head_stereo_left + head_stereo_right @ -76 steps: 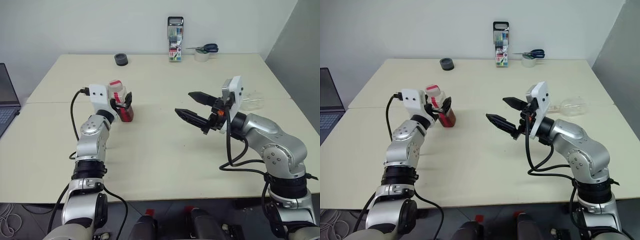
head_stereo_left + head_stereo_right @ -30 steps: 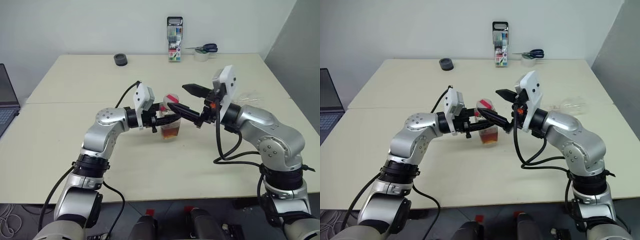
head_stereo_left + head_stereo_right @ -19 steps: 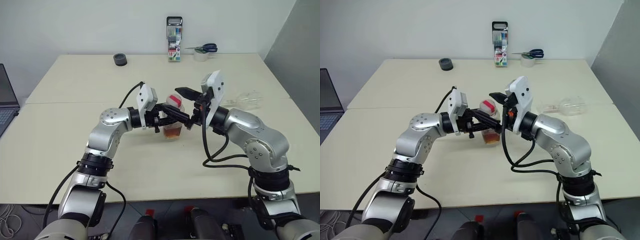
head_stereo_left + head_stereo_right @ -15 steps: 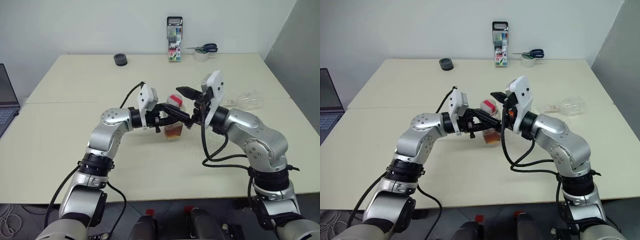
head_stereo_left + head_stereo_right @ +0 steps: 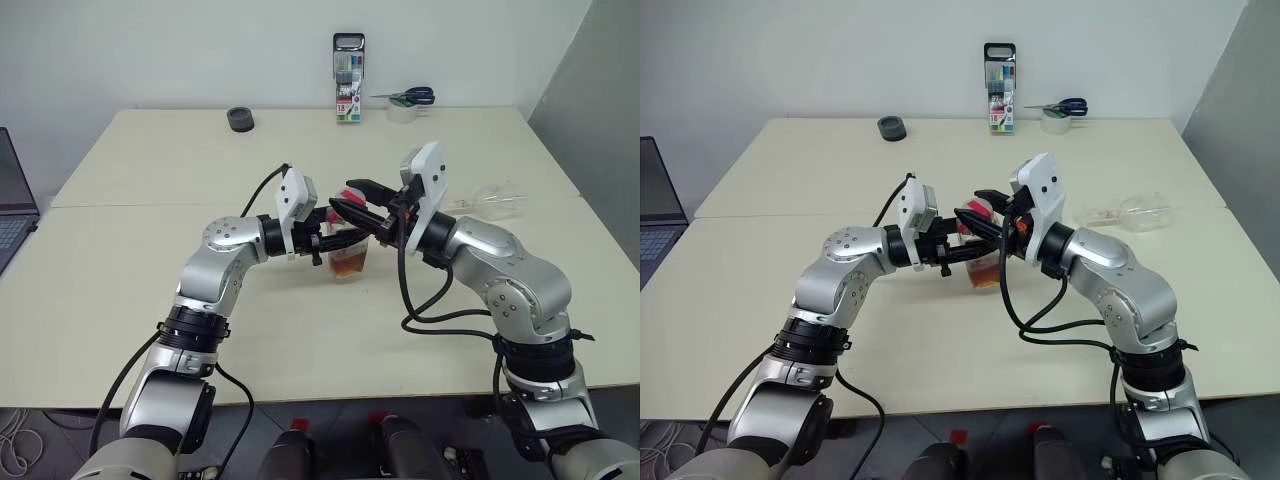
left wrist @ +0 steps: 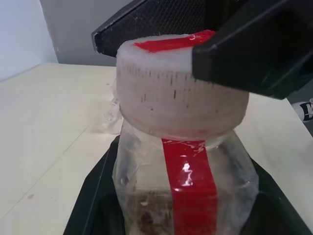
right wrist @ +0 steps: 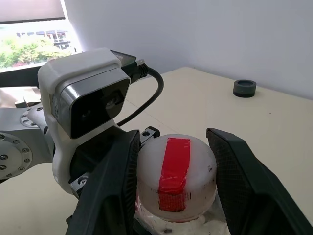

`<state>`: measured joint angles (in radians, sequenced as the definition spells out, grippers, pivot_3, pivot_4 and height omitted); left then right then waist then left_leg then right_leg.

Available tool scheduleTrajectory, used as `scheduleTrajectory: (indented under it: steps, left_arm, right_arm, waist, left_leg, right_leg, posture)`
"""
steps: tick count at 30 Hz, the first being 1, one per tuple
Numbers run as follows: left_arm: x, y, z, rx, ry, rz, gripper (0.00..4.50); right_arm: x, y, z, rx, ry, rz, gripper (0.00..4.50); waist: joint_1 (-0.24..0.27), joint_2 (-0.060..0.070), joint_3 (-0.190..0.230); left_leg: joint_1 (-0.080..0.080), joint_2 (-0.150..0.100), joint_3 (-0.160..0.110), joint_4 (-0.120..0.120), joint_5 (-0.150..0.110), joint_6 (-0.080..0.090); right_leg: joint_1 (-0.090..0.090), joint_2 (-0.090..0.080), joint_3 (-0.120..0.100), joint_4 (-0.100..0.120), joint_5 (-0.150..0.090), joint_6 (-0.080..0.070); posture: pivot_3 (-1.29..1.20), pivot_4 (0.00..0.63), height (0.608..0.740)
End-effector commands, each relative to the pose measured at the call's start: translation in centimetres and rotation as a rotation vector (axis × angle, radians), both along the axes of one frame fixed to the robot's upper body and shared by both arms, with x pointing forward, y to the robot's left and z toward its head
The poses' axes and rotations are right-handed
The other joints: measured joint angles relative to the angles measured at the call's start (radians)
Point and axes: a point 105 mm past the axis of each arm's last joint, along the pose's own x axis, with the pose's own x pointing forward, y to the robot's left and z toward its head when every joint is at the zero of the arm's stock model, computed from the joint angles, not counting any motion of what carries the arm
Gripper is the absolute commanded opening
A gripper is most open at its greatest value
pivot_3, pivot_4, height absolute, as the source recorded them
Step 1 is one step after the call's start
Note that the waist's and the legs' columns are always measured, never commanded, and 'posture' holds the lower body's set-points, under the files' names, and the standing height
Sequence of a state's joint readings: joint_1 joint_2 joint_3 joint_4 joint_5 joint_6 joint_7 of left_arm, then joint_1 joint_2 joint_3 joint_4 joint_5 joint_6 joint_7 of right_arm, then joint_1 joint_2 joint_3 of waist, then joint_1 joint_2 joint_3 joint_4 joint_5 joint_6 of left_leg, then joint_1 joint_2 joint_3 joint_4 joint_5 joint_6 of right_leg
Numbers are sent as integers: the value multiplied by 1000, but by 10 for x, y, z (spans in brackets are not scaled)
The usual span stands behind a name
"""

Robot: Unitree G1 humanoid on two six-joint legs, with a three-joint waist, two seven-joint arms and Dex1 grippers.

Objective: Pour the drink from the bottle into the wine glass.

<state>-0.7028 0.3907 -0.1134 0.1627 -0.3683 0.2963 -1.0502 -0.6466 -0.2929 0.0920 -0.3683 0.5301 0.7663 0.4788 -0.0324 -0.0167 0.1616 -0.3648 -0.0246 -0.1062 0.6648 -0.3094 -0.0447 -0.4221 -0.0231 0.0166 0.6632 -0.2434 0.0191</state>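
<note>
Your left gripper (image 5: 322,238) is clamped on the bottle (image 5: 347,258), upright at mid-table. Right gripper (image 7: 171,188) straddles the cap (image 7: 177,177), fingers on both sides, not visibly tight. Twist about the bottle's vertical axis. Wine glass (image 5: 497,201) lies toppled, far right.

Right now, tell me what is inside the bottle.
Amber-brown drink fills the low part of the bottle; above it the clear body looks empty. The cap and red label strip hide the rest.
</note>
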Motion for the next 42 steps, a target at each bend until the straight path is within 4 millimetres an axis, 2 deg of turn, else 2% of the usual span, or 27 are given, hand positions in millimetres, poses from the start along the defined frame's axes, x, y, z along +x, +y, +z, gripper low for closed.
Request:
scheduleTrajectory:
  steps: [1,4,9,13,14,19,21,25,28,33,42]
  left_arm:
    - [-8,-5,24,-23,-81,-44,1844]
    - [-31,-12,31,5,-85,-175,1844]
    - [-70,-18,48,37,-83,-400,1844]
    - [-81,-21,53,34,-53,-466,1844]
    - [-82,-22,52,42,-54,-473,1844]
    - [-76,-17,48,51,-57,-432,1844]
    - [-70,-13,45,49,-56,-392,1844]
    - [-54,-9,41,19,-59,-295,1844]
    - [-49,-9,41,-4,-64,-253,1844]
    - [-41,-9,40,-26,-69,-199,1844]
    - [-38,-14,40,-20,-80,-194,1844]
  right_arm:
    - [-14,6,14,14,-60,104,1837]
    - [-30,7,27,-13,-71,295,1837]
    - [-38,9,42,-126,-70,555,1837]
    - [-36,13,46,-136,-60,623,1837]
    - [-35,12,46,-141,-57,629,2187]
    - [-26,-16,44,-167,-25,545,3978]
    - [-26,-28,43,-171,-9,497,4473]
    - [-29,-44,45,-130,6,357,4473]
    - [-35,-46,42,-106,-11,268,4473]
    - [-36,-38,34,-41,-34,112,4473]
    - [-41,-14,30,55,-49,51,4473]
  waist:
    - [0,0,0]
    - [-1,0,0]
    - [-5,1,1]
    - [-5,1,1]
    - [-5,1,1]
    - [2,0,1]
    - [3,0,1]
    - [3,0,1]
    - [2,0,1]
    - [1,0,1]
    - [1,0,1]
  left_leg:
    - [0,0,0,0,0,0]
    - [0,0,0,0,0,0]
    - [1,0,0,0,-2,4]
    - [1,1,0,0,-2,4]
    - [1,0,0,0,-2,4]
    - [-1,0,-1,1,0,1]
    - [-1,-1,-1,1,0,0]
    - [-1,0,0,1,0,0]
    - [0,0,0,1,0,0]
    - [0,1,0,0,0,0]
    - [0,0,0,1,0,0]
  right_leg:
    - [0,0,0,0,0,0]
    - [0,0,0,0,0,0]
    - [0,1,0,0,0,0]
    - [1,1,-1,0,0,0]
    - [1,1,-1,0,0,0]
    - [1,0,-1,0,0,0]
    - [1,-1,-1,-1,0,0]
    - [0,-1,0,0,0,0]
    - [0,-3,0,0,0,0]
    - [0,-3,0,0,0,0]
    - [0,-1,0,0,0,0]
  posture:
    - [0,150,740]
    - [0,150,740]
    - [0,150,740]
    - [0,150,740]
    - [0,150,740]
    - [0,150,740]
    - [0,150,740]
    - [0,150,740]
    - [0,150,740]
    - [0,150,740]
    - [0,150,740]
